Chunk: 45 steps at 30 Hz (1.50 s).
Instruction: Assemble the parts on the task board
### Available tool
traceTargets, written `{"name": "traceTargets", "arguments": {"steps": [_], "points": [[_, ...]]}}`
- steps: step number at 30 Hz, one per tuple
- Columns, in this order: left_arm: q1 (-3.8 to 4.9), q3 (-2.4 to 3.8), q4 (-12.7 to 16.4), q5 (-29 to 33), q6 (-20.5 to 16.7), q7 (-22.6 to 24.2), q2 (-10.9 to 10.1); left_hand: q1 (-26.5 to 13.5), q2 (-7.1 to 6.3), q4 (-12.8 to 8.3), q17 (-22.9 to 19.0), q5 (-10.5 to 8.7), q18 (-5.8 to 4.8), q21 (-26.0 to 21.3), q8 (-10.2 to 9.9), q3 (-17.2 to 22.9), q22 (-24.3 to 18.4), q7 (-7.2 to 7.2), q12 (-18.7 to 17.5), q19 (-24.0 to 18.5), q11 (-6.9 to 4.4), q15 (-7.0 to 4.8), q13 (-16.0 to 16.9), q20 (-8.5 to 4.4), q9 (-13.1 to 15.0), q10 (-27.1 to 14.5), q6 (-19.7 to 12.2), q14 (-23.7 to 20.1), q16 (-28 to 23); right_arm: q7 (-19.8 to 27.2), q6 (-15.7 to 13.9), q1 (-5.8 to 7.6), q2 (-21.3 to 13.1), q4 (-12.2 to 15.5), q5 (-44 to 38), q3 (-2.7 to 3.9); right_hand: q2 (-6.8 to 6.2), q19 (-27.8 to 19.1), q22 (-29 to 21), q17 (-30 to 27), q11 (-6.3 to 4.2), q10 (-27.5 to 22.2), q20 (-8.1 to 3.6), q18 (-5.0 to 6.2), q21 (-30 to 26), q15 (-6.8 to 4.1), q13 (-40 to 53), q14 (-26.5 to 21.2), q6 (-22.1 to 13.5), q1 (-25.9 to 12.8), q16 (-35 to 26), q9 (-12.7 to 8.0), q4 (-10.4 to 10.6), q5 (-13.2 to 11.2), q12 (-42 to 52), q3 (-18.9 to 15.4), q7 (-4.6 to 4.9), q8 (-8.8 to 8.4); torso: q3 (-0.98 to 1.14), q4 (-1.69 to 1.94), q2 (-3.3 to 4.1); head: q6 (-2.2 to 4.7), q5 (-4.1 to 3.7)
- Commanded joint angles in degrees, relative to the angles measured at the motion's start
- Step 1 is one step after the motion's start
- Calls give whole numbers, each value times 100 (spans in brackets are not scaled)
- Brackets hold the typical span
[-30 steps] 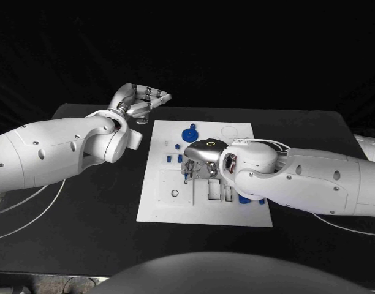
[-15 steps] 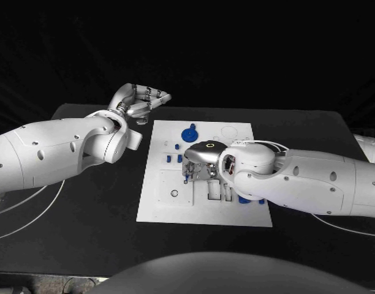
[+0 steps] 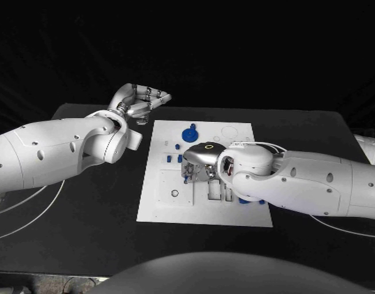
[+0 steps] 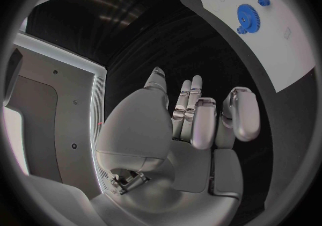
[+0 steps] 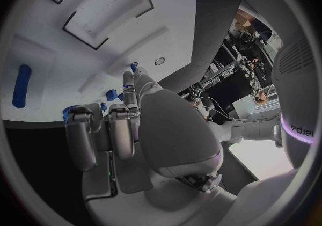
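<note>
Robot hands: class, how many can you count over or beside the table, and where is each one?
2. The left hand is raised off the task board, beyond its far left corner. The right hand is low over the board's middle.

Black worktop (image 3: 90, 214) with matte surface, white rectangular task board (image 3: 170, 205) lying flat at its middle, long edges running away from the robot, small blue parts on the board, white cable (image 3: 29, 208) lying on the worktop's left side
</note>
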Motion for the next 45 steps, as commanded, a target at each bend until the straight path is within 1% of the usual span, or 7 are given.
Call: {"name": "traceTargets", "arguments": {"steps": [1,20,25,29,34,40,45], "points": [[4,4,19,-26,64,37,4,-14,54,-13,19,18,64,-12,-33,-36,987,-10,-38,-32,23,10,5,-1,-5,1,-40,-47,-41,36,70,-19,18,-20,-74,-4,13,600,1508,1509,34,-27,54,-81,26,28,-9,597,15,11,24,4,-2,33,-34,19,8,3,0,0,-5,0,2],[4,5,21,-26,59,35,-15,-10,58,-13,18,18,64,-12,-34,-38,987,-10,-39,-31,23,10,4,-1,-5,0,-42,-47,-42,25,112,-36,45,-34,-53,-5,7,600,1508,1509,37,-36,60,-81,26,33,-8,597,10,1,24,3,1,32,-32,22,10,-3,-3,-5,-7,0,-10],[4,5,25,-26,57,36,-22,-10,58,-13,18,18,64,-12,-34,-38,987,-10,-39,-31,23,10,4,-1,-5,0,-42,-47,-42,25,96,-37,45,-27,-53,-6,7,600,1508,1509,37,-36,60,-81,26,33,-8,597,10,1,24,3,1,32,-32,22,10,-3,1,-3,-1,0,-13],[4,5,23,-26,56,36,-25,-10,58,-13,18,18,64,-12,-34,-38,987,-10,-39,-31,23,10,4,-1,-5,0,-42,-47,-42,29,44,-39,44,-20,-55,-6,7,600,1508,1509,36,-35,62,-81,26,34,-8,597,11,1,24,4,0,33,-30,25,10,-3,0,-1,-6,0,-27],[4,5,26,-26,56,36,-33,-10,58,-13,18,18,64,-12,-34,-38,987,-10,-39,-31,23,10,4,-1,-5,0,-42,-47,-42,28,-29,-40,24,-7,-61,-6,7,600,1508,1509,36,-33,63,-81,26,34,-7,597,14,1,24,5,-1,33,-28,28,9,-3,2,-2,-1,0,-17],[4,5,23,-26,54,32,-37,-10,58,-13,18,18,64,-12,-34,-38,987,-10,-39,-31,23,10,4,-1,-5,0,-42,-47,-42,21,-88,-41,-15,6,-64,-6,8,600,1508,1509,35,-32,64,-81,26,34,-6,597,16,2,24,5,-2,33,-27,29,9,-2,0,-5,-4,0,-28],[4,5,19,-26,54,31,-37,-10,58,-13,18,18,64,-12,-34,-38,987,-10,-39,-31,23,10,4,-1,-5,0,-42,-47,-42,30,-122,-41,-33,31,-56,-6,7,600,1508,1509,36,-30,65,-81,26,35,-6,597,18,1,24,6,-2,33,-25,30,10,-1,5,-3,2,0,-29]]}}
